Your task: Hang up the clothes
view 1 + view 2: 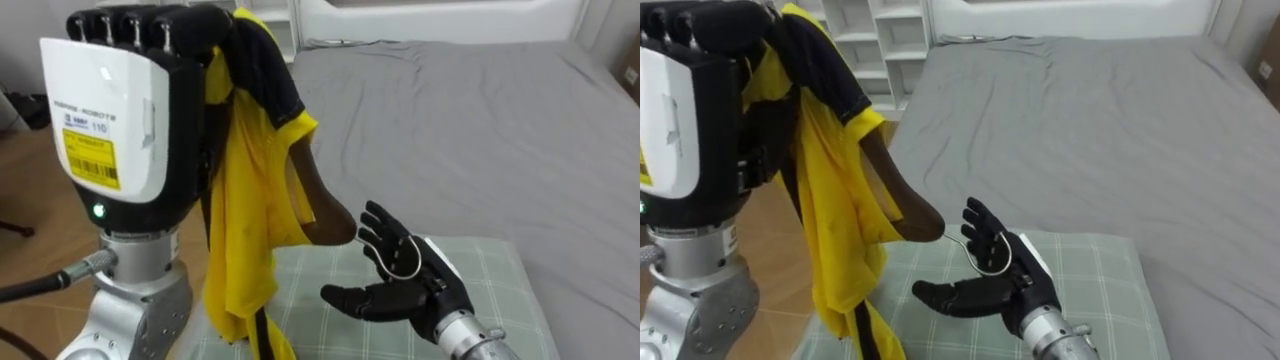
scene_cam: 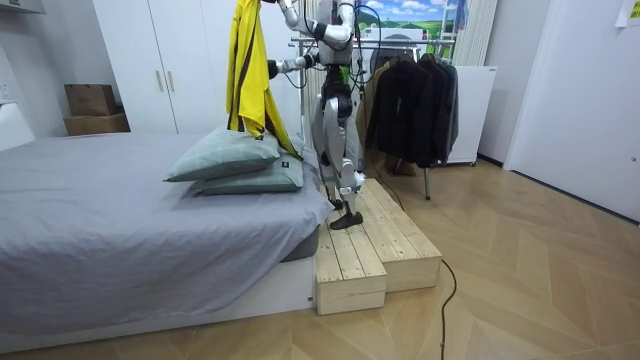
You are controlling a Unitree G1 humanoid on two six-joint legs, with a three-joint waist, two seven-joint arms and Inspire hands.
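I see the left hand [image 1: 110, 120] raised, fingers curled over the yellow shirt [image 1: 245, 220], which hangs above the pillow [image 1: 490, 270]. The right hand [image 1: 420, 290] is spread wide, just beside the brown hanger [image 1: 325, 210].

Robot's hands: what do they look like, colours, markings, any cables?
The left hand has a white shell over its back with a yellow label and a green light, black knuckles, a silver wrist and a grey cable. The right hand is black with a white back plate and a silver wrist.
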